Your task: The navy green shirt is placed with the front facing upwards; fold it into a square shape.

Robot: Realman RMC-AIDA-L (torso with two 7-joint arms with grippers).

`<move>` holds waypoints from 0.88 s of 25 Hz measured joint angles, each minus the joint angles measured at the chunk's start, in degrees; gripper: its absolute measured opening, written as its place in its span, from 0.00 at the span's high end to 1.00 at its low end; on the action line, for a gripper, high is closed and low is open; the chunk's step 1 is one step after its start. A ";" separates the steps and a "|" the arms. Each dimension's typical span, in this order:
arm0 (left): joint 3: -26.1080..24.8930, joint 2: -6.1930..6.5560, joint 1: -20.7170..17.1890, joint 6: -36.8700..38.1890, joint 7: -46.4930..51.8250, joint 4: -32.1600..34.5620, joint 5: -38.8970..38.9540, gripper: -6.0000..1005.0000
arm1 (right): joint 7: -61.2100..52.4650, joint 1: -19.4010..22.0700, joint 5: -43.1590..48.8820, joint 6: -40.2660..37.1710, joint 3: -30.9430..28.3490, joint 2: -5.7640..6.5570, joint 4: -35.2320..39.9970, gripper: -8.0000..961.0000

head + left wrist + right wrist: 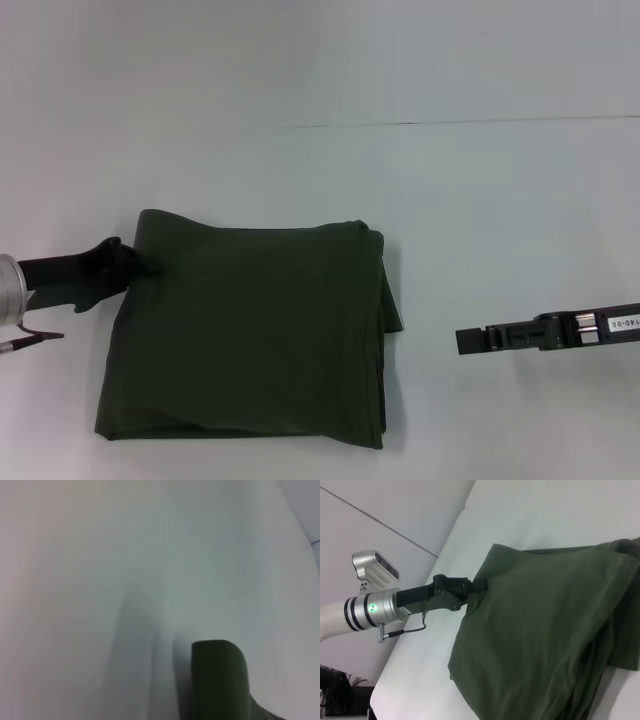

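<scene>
Jaws of left gripper (143, 263) clenched on far-left corner of navy green shirt (250, 330); right gripper (462, 341) parked apart, jaws open. Shirt folded near-square on counter (480, 200). Risk: corner dragged on withdrawal, layers skewed, if release incomplete.

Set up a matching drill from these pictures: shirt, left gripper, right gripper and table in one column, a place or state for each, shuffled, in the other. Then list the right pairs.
Things:
1. navy green shirt
2. left gripper
3. right gripper
4. table

Places or states:
A. apart from the cloth, out on the robot's right
B. pale surface with a thin dark seam across its far part
C. folded to a rough square, plain side up, layered edges on the robot's right
D. at the cloth's far left corner, touching it

Pairs: 1-C, 2-D, 3-A, 4-B
</scene>
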State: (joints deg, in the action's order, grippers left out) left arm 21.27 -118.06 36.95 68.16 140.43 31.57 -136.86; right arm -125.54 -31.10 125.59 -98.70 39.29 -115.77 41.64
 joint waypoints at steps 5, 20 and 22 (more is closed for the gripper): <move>0.19 -1.07 -0.12 0.32 -3.18 -0.27 0.74 0.93 | 0.08 -0.06 0.00 0.01 0.06 -0.01 -0.04 0.13; -0.32 -1.87 -3.52 1.99 -13.77 4.71 6.04 0.44 | 2.82 -0.37 -0.21 0.00 0.61 -0.67 -0.18 0.13; -0.42 -1.91 -3.99 3.87 -19.74 7.08 6.39 0.37 | 4.46 -0.73 -0.35 0.00 0.43 -0.83 -0.51 0.13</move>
State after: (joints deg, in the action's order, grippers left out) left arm 20.85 -119.97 32.95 72.03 120.68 38.65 -130.47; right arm -121.08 -31.83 125.25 -98.70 39.72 -116.60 41.14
